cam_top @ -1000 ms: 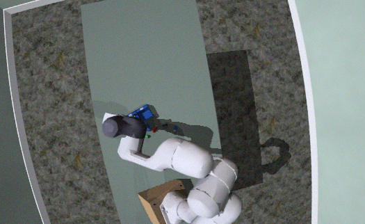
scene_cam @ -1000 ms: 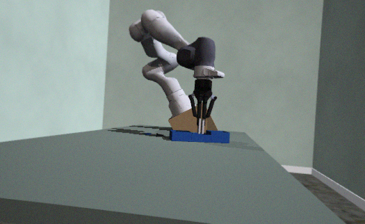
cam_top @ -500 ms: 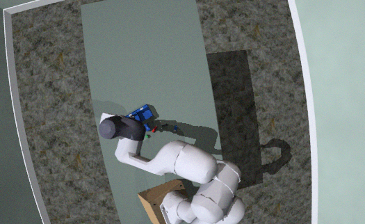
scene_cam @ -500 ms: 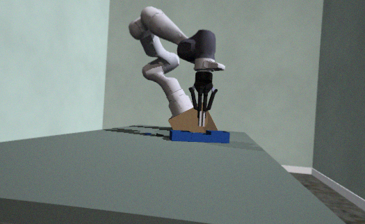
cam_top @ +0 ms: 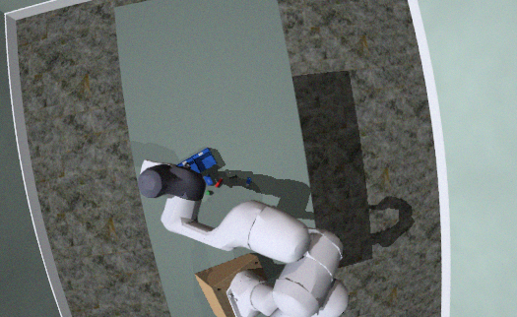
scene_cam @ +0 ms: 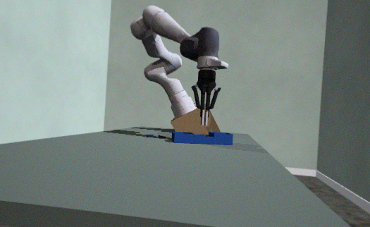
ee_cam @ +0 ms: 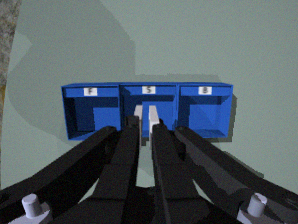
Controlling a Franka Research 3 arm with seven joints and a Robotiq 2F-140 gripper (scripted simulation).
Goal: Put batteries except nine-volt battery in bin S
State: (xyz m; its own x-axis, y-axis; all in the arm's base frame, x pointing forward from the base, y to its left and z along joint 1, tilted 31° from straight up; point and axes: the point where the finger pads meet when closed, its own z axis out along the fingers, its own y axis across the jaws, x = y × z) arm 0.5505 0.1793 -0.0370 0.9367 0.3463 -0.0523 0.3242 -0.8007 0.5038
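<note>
While the gripper (ee_cam: 147, 120) hangs straight down from the bent arm, its fingers are almost together and I see no battery between them, so I judge it carries nothing. It is over the middle compartment of the blue bin (ee_cam: 107, 86), whose labels are large enough to read. Small things (cam_top: 218, 183), maybe batteries, lie just beside the bin on the worktop (cam_top: 198, 74).

Blue bins (ee_cam: 148, 106) with white labels, grey-green table (scene_cam: 131, 176), black gripper (ee_cam: 145, 124), tan pedestal (cam_top: 218, 281)
</note>
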